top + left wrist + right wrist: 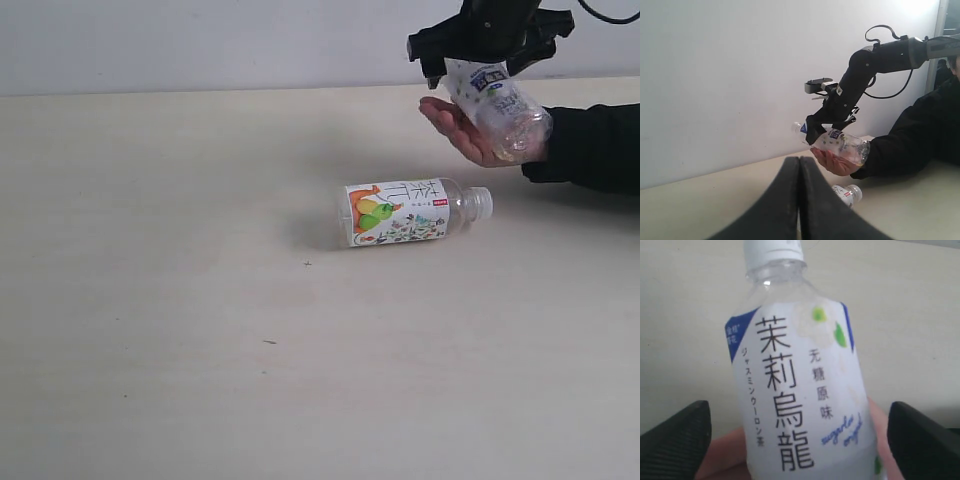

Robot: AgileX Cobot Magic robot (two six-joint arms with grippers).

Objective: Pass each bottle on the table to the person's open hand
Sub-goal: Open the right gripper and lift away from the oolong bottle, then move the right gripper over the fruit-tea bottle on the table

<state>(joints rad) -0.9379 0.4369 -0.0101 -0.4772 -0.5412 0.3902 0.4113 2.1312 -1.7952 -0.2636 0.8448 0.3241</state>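
A clear bottle with a blue-cornered white label [497, 103] [800, 390] lies tilted in the person's open hand [452, 127] [832, 163], palm up, black sleeve behind the wrist. My right gripper [485, 48] [800, 432] hovers just above it, open, both fingers standing well off the bottle's sides. The pear-picture bottle [405, 212] [846, 193] lies on its side on the table [150, 300], white cap pointing right, just in front of the hand. My left gripper [799, 162] is shut on nothing, far from both bottles and outside the exterior view. No other bottles show.
The person's black-sleeved arm [595, 145] reaches in from the right edge. A pale wall [200, 40] runs along the table's far edge. The right arm [875, 57] with its cable arches over the hand in the left wrist view.
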